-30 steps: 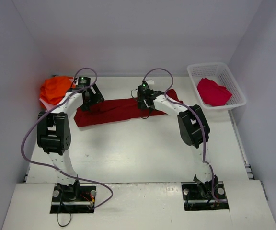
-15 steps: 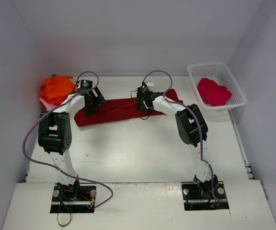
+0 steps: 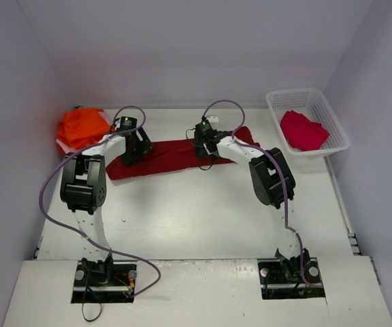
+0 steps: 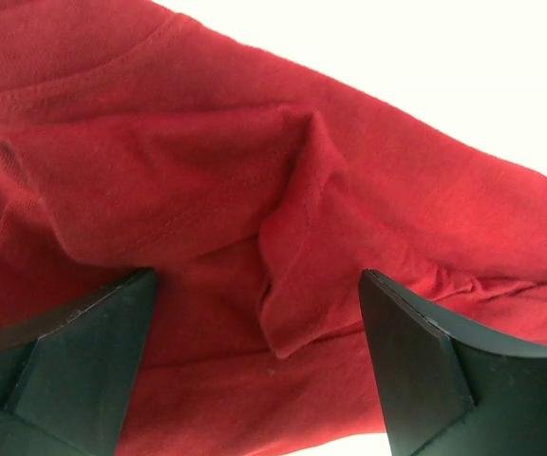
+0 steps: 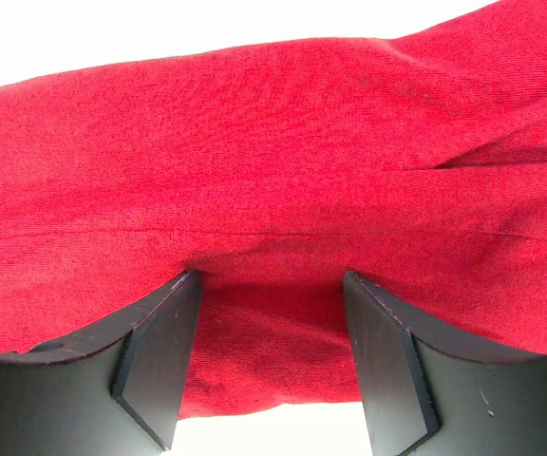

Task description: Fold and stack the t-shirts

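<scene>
Left tool (image 4: 256, 280) wide, right tool (image 5: 272, 280) half-open, both empty astride one dark red t-shirt (image 3: 169, 158).

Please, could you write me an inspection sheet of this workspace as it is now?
Surface: white flat table, arms bolted at its near edge.
Job's things: large dark red t-shirt lying as a long strip mid-table; bright orange t-shirts piled far left; crimson t-shirt inside white plastic lattice basket, far right.
Clutter: nothing seen.
Grippers: left gripper open, right gripper open, both low over the dark red t-shirt.
Cables: purple cables loop freely from both arms.
Surroundings: plain pale walls on three sides.
</scene>
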